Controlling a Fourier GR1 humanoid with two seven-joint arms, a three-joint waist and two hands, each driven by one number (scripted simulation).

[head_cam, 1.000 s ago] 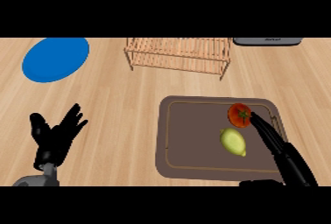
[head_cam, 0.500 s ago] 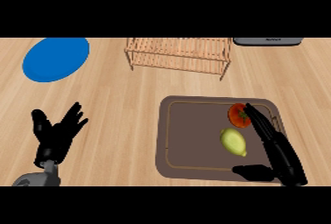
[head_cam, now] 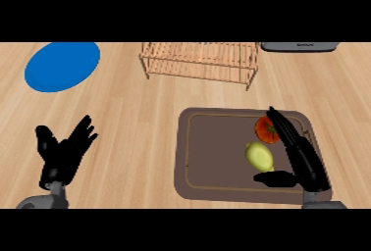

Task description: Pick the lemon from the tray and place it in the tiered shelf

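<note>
- Lemon (head_cam: 259,156) on tray (head_cam: 217,166), just beside tomato (head_cam: 267,130).
- Right hand (head_cam: 301,157) alongside lemon, fingers straight, thumb below it, grasping nothing.
- Left hand (head_cam: 64,154) resting, fingers relaxed.

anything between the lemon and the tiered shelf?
In the head view, only bare tray floor and its far rim, then bare wooden counter, separate the lemon from the tiered shelf. The tomato sits off to the right of that line.

pale wood-grain counter (head_cam: 145,122), matt; slatted wooden tiered shelf (head_cam: 199,61); smooth matt brown tray (head_cam: 217,162); smooth-skinned lemon (head_cam: 258,156).
</note>
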